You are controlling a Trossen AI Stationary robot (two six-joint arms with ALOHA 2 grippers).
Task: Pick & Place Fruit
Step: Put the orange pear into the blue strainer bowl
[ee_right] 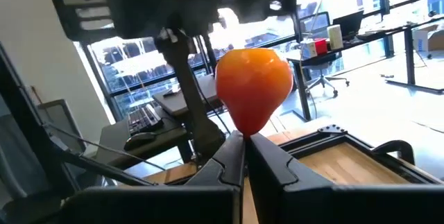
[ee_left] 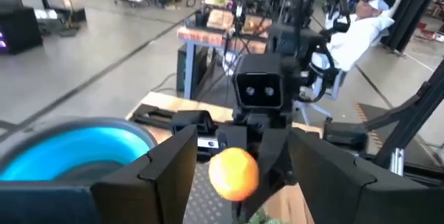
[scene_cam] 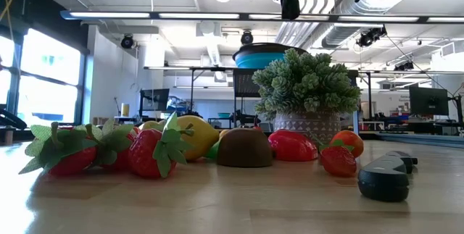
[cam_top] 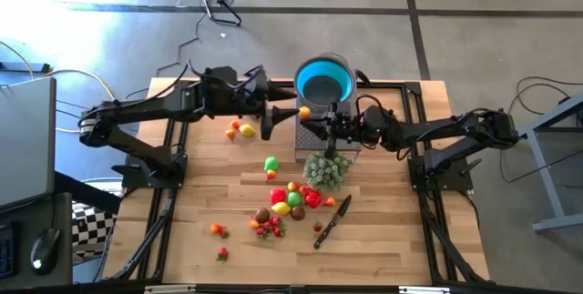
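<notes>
My left hand, fingers apart, is beside the blue bowl; an orange fruit sits beyond them, pinched at its tip by my closed right hand

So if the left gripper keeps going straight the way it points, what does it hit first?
Probably the right gripper, shut and facing it head-on. The left gripper is open, with a small round orange toy fruit beyond its fingertips. The blue bowl sits off to the side.
</notes>
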